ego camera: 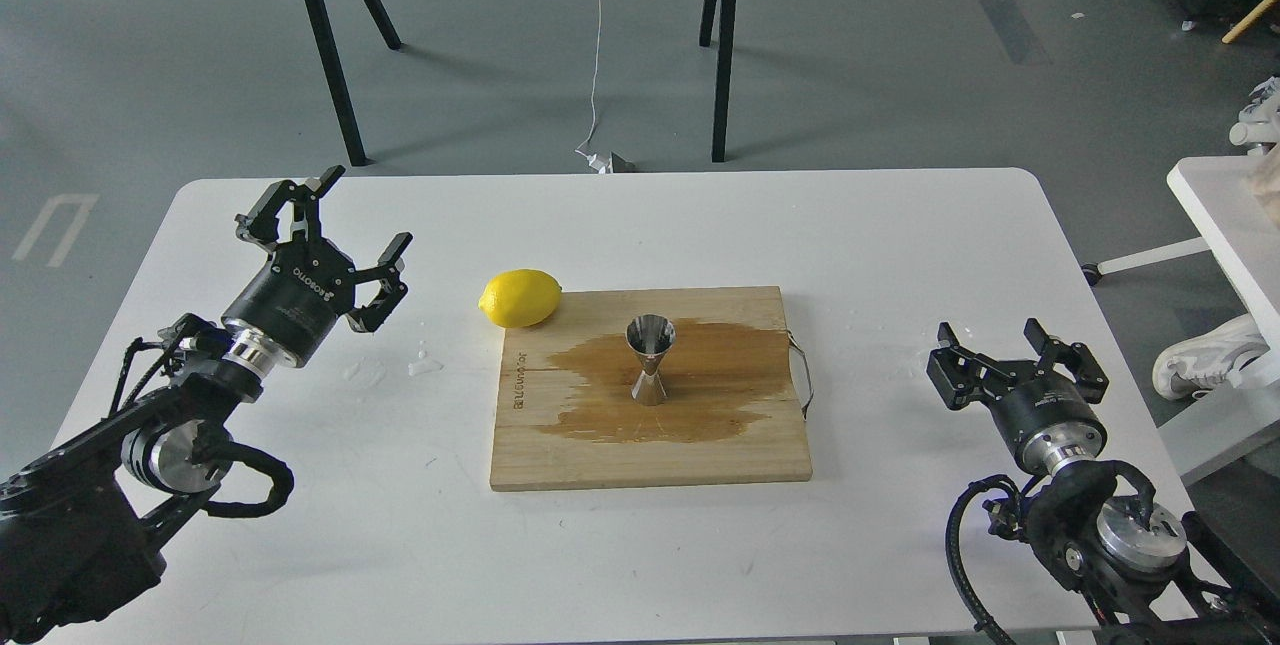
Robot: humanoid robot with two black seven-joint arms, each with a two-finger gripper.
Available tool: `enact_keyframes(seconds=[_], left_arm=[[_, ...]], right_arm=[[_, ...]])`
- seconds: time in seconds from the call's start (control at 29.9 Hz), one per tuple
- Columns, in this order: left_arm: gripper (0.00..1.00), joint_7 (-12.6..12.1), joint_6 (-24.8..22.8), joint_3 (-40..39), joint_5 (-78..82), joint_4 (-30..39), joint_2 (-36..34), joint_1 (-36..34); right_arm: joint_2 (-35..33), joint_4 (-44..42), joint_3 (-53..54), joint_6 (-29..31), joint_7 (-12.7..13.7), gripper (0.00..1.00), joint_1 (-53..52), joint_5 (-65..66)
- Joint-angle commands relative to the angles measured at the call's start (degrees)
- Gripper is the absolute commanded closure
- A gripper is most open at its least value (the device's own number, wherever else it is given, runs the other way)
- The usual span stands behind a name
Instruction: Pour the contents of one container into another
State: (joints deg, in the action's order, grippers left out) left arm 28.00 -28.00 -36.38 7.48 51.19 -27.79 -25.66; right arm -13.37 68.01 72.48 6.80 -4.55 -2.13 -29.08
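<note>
The shiny steel jigger [650, 360] stands upright in the middle of a wooden board [560, 460], on a dark wet patch. My right gripper [988, 329] hovers open and empty near the table's right edge, well right of the board. The clear glass cup is too faint to make out against the white table; only a slight glint shows by the right gripper's left finger. My left gripper [366, 207] hangs open and empty above the table's left side, left of the lemon.
A yellow lemon [520, 297] lies at the board's far left corner. Small water drops [425, 362] sit on the white table [700, 225] left of the board. A second white table edge [1215, 215] stands off to the right.
</note>
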Motion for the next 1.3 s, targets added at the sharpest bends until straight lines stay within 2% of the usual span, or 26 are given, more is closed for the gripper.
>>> enact_keyframes(seconds=[0.0,0.1,0.2,0.4,0.54,0.8,1.07,1.27], left_arm=[[0.05,0.0,0.0,0.0,0.1,0.0,-0.1,0.0],[0.05,0.0,0.0,0.0,0.0,0.0,-0.2,0.0],[0.05,0.0,0.0,0.0,0.0,0.0,-0.2,0.0],[0.05,0.0,0.0,0.0,0.0,0.0,-0.4,-0.1],[0.05,0.0,0.0,0.0,0.1,0.0,-0.5,-0.1],[0.05,0.0,0.0,0.0,3.7,0.0,-2.0,-0.9],[0.05,0.0,0.0,-0.4,3.6,0.0,-2.2,-2.6],[0.05,0.0,0.0,-0.2,3.7,0.0,-2.0,-2.6]], right_arm=[[-1.7,4.1,-0.2,0.6,-0.1,0.03,1.5,0.4],[-3.8,5.4,-0.9,1.2,0.0,0.03,1.9,2.0],[-5.9,5.6,-2.1,3.4,0.3,0.03,0.9,8.9],[-7.8,-0.2,-2.1,13.1,1.6,0.03,-7.0,27.6],[-9.4,-7.5,-2.4,21.2,2.7,0.03,-12.6,30.9],[-9.0,-24.2,-7.6,21.2,2.1,0.03,-22.3,30.8],[-6.6,-25.7,-6.7,21.2,1.7,0.03,-22.7,30.1],[-6.6,-26.2,-5.7,21.2,0.2,0.03,-22.9,29.8]])
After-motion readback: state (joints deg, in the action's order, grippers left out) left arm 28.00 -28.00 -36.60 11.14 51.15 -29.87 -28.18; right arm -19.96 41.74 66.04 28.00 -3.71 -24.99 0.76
